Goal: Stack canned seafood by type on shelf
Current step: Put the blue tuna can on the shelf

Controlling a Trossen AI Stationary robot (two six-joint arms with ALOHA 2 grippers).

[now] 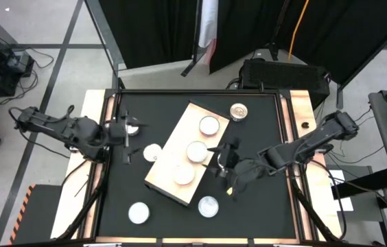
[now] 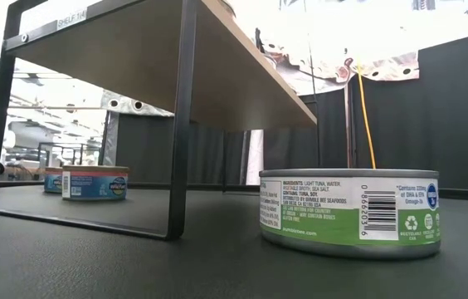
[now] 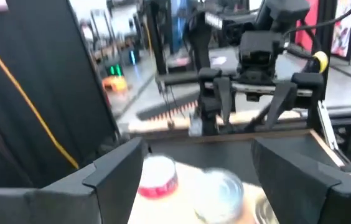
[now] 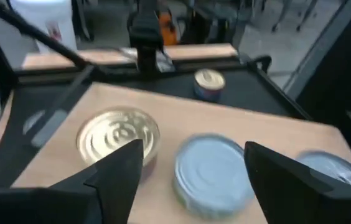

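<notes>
**Two open grippers and tins on and around the shelf**

The black table (image 1: 262, 123) is the biggest thing here. On it sits the shelf (image 1: 174, 140), a long pale wooden board on a dark metal frame, set at a slant in the middle.

The left arm (image 1: 56, 127) reaches in from the left side of the table. The right arm (image 1: 303, 145) reaches in from the other side.

The left gripper (image 1: 130, 140) is just beside the shelf, with its fingers spread wide and nothing in them. The right gripper (image 1: 222, 159) is at the shelf's other long edge. Its fingers are also spread apart and hold nothing.

Three tins (image 1: 195, 151) lie in a row on top of the shelf. One tin (image 1: 153, 152) rests on the table right beside the shelf. Two tins (image 1: 208, 206) sit past the shelf's lower end. A golden-brown topped tin (image 1: 239, 111) sits near the shelf's upper end.
</notes>
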